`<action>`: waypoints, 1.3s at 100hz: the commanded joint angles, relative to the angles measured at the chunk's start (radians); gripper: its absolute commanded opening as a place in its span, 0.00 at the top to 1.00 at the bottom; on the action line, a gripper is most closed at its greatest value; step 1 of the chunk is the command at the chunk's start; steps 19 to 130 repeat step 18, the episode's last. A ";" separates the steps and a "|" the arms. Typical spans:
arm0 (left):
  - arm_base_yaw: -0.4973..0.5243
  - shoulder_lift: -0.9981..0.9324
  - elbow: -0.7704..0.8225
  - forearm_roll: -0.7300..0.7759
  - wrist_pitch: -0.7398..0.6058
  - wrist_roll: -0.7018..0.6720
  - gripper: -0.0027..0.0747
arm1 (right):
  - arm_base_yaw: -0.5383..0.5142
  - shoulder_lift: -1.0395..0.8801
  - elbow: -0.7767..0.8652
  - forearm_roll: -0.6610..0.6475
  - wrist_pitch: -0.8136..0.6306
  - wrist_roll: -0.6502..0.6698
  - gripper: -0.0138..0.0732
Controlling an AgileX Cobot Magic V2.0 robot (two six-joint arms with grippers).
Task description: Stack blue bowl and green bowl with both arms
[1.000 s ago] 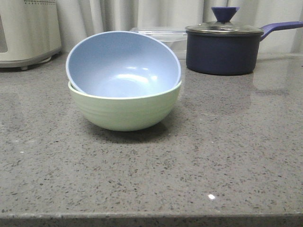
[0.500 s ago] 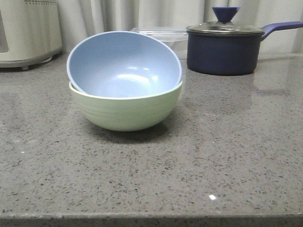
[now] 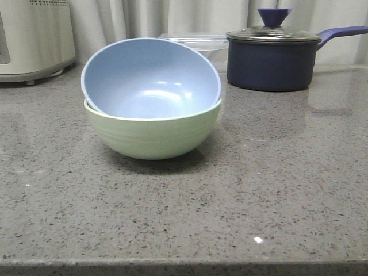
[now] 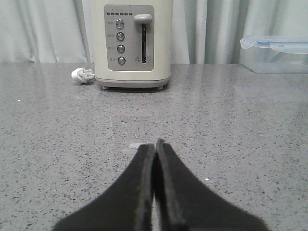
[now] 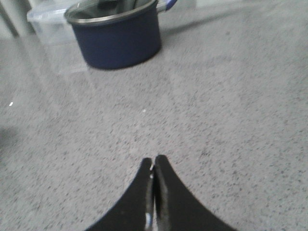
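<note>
The blue bowl (image 3: 150, 80) sits tilted inside the green bowl (image 3: 152, 135) on the grey counter, left of centre in the front view. No arm shows in the front view. My left gripper (image 4: 155, 143) is shut and empty, low over bare counter, facing a toaster. My right gripper (image 5: 154, 160) is shut and empty, low over bare counter, facing the navy saucepan. Neither bowl shows in the wrist views.
A dark navy lidded saucepan (image 3: 270, 57) stands at the back right, also in the right wrist view (image 5: 118, 36). A clear plastic container (image 3: 195, 43) sits behind the bowls. A cream toaster (image 4: 131, 43) stands at the back left, with a white plug (image 4: 82, 75) beside it.
The bowls' picture shifts a few pixels right between the oldest frame and the later ones. Nothing else has changed.
</note>
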 commanded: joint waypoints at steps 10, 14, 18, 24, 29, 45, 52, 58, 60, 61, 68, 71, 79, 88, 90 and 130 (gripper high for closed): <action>0.002 -0.034 0.041 -0.002 -0.078 -0.008 0.99 | -0.005 -0.018 0.000 -0.012 -0.074 -0.005 0.92; 0.002 -0.034 0.041 -0.002 -0.078 -0.008 0.99 | -0.005 -0.018 0.000 -0.012 -0.074 -0.005 0.92; 0.002 -0.034 0.041 -0.002 -0.078 -0.008 0.99 | -0.005 -0.018 0.000 -0.012 -0.074 -0.005 0.92; 0.002 -0.034 0.041 -0.002 -0.078 -0.008 0.99 | -0.005 -0.018 0.000 -0.012 -0.074 -0.005 0.92; 0.002 -0.034 0.041 -0.002 -0.078 -0.008 0.99 | -0.005 -0.018 0.000 -0.012 -0.074 -0.005 0.92; 0.002 -0.034 0.041 -0.002 -0.078 -0.008 0.99 | -0.005 -0.018 0.000 -0.012 -0.074 -0.005 0.92; 0.002 -0.034 0.041 -0.002 -0.078 -0.008 0.99 | -0.005 -0.018 0.000 -0.012 -0.074 -0.005 0.92; 0.002 -0.034 0.041 -0.002 -0.078 -0.008 0.99 | -0.005 -0.018 0.000 -0.012 -0.074 -0.005 0.92; 0.002 -0.034 0.041 -0.002 -0.078 -0.008 0.99 | -0.005 -0.018 0.000 -0.012 -0.074 -0.005 0.92; 0.002 -0.034 0.041 -0.002 -0.078 -0.008 0.99 | -0.005 -0.018 0.000 -0.012 -0.074 -0.005 0.92; 0.002 -0.034 0.041 -0.002 -0.078 -0.008 0.99 | -0.005 -0.018 0.000 -0.012 -0.074 -0.005 0.92; 0.002 -0.034 0.041 -0.002 -0.078 -0.008 0.99 | -0.005 -0.018 0.000 -0.012 -0.074 -0.005 0.92; 0.002 -0.034 0.041 -0.002 -0.078 -0.008 0.99 | -0.005 -0.018 0.000 -0.012 -0.074 -0.005 0.92; 0.002 -0.034 0.041 -0.002 -0.078 -0.008 0.99 | -0.005 -0.018 0.000 -0.012 -0.074 -0.005 0.92; 0.002 -0.034 0.041 -0.002 -0.078 -0.008 0.99 | -0.005 -0.018 0.000 -0.012 -0.074 -0.005 0.92; 0.002 -0.034 0.041 -0.002 -0.078 -0.008 0.99 | -0.005 -0.018 0.000 -0.012 -0.074 -0.005 0.92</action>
